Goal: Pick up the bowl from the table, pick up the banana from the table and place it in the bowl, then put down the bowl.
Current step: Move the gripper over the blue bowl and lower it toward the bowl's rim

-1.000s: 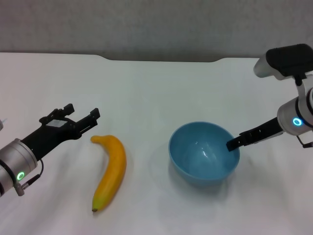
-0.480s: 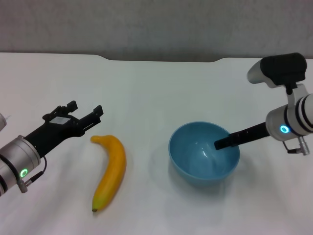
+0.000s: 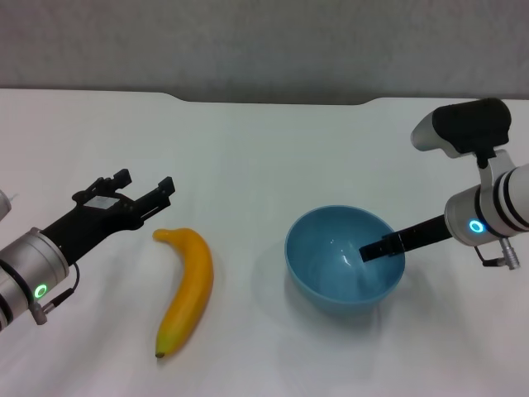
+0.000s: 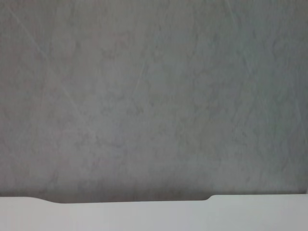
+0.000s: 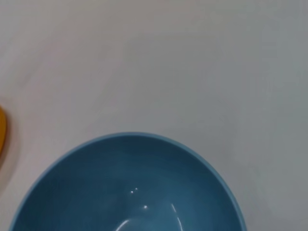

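Note:
The light-blue bowl (image 3: 343, 260) stands on the white table (image 3: 248, 149), right of centre; it also fills the lower part of the right wrist view (image 5: 130, 192). The yellow-orange banana (image 3: 188, 289) lies left of it, dark-tipped end toward me; a sliver shows in the right wrist view (image 5: 1, 130). My right gripper (image 3: 376, 248) reaches over the bowl's right rim, its dark tip inside the bowl. My left gripper (image 3: 146, 182) is open and empty, just left of and beyond the banana's far end, not touching it.
The table's far edge has a shallow notch (image 3: 273, 101) with a grey wall behind; the left wrist view shows only that wall (image 4: 154, 96) and the table edge (image 4: 144, 216).
My right gripper has moved left, from the bowl's right rim further into the bowl. My left gripper shifted slightly forward and up early on, then held still. Bowl and banana have not moved.

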Available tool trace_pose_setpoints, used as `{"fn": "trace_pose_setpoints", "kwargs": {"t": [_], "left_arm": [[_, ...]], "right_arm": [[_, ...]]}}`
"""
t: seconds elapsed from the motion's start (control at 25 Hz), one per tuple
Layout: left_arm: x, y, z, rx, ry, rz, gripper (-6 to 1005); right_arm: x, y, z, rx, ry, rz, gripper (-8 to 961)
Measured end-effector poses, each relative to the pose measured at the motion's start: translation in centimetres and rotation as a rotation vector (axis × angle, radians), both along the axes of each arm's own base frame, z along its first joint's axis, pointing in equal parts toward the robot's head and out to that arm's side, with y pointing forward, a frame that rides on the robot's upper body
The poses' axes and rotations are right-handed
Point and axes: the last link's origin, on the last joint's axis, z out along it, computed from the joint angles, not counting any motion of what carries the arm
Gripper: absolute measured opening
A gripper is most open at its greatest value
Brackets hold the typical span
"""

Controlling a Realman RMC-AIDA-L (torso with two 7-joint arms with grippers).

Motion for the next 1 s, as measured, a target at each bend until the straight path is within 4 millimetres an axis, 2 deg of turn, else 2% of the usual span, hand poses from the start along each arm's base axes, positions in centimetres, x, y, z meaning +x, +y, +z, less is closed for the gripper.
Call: {"fn": "trace_pose_setpoints", "kwargs": {"t": [0.44, 1.0], "left_arm": [[0.0, 0.0, 0.0, 0.001, 0.001, -0.001, 888], [0.0, 0.0, 0.0, 0.000, -0.001, 0.002, 888]], "right_arm": [[-0.1, 0.2, -0.3, 0.001, -0.020, 0.035, 877], [0.0, -0.4, -1.1, -0.034, -0.061, 0.062, 755]]}}
